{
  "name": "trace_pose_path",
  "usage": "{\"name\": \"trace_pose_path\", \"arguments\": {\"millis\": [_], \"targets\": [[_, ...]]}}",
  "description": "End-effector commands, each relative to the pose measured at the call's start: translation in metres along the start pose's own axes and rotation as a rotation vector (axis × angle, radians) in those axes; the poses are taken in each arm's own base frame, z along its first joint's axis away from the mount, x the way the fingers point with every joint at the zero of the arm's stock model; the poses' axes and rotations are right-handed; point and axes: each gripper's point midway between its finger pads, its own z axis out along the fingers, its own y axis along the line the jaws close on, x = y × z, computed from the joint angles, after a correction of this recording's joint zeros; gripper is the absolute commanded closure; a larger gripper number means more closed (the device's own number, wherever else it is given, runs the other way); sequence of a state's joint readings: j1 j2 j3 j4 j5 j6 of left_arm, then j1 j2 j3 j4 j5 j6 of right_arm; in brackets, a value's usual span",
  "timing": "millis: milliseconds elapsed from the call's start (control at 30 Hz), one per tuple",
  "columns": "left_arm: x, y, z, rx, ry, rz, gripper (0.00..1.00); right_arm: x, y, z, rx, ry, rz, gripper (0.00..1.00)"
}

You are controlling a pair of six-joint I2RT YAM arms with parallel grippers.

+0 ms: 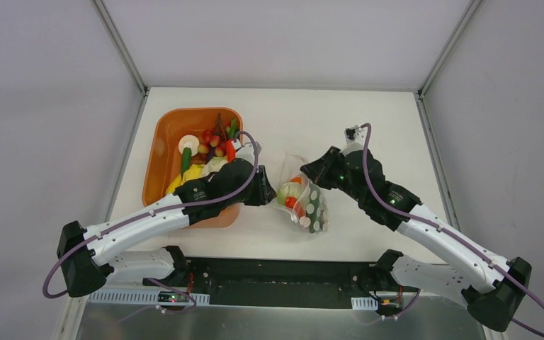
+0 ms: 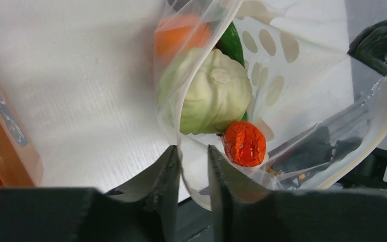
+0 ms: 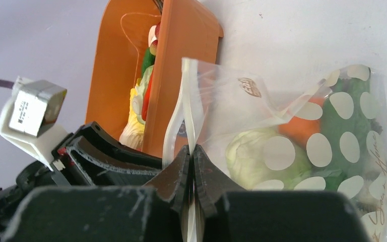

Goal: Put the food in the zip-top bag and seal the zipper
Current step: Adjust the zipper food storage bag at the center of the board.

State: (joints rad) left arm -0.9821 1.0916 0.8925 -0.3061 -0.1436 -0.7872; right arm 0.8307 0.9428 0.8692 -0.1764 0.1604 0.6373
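Just right of orange tub point(image 1: 157, 152) lies zip-top bag point(image 1: 303, 202), food point(image 2: 211, 96) inside; right gripper point(image 3: 191, 161) clenched on zipper point(image 3: 186, 101) far from tub, left gripper point(image 2: 194, 161) straddling tub-side rim, hold unclear, strip stretching between them.

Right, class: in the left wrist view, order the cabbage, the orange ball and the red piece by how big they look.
1. Largest: cabbage.
2. Tied: orange ball and red piece look alike; the ball sits farther back and partly hidden, so unranked.

Bright, even, diffuse light with faint, soft shadows. Wrist views blur close up; the zip-top bag point(image 3: 262, 101) glints mildly.
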Motion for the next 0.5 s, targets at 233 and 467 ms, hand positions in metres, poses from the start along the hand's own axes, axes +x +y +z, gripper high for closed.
{"name": "trace_pose_path", "arguments": {"millis": [233, 467], "targets": [[-0.061, -0.035, -0.016, 0.058, -0.160, 0.116, 1.00, -0.002, 0.032, -0.030, -0.186, 0.035, -0.115, 0.94], [-0.075, -0.101, -0.018, 0.334, -0.046, 0.237, 1.00, -0.022, 0.032, -0.057, -0.204, -0.073, -0.073, 0.96]]}}
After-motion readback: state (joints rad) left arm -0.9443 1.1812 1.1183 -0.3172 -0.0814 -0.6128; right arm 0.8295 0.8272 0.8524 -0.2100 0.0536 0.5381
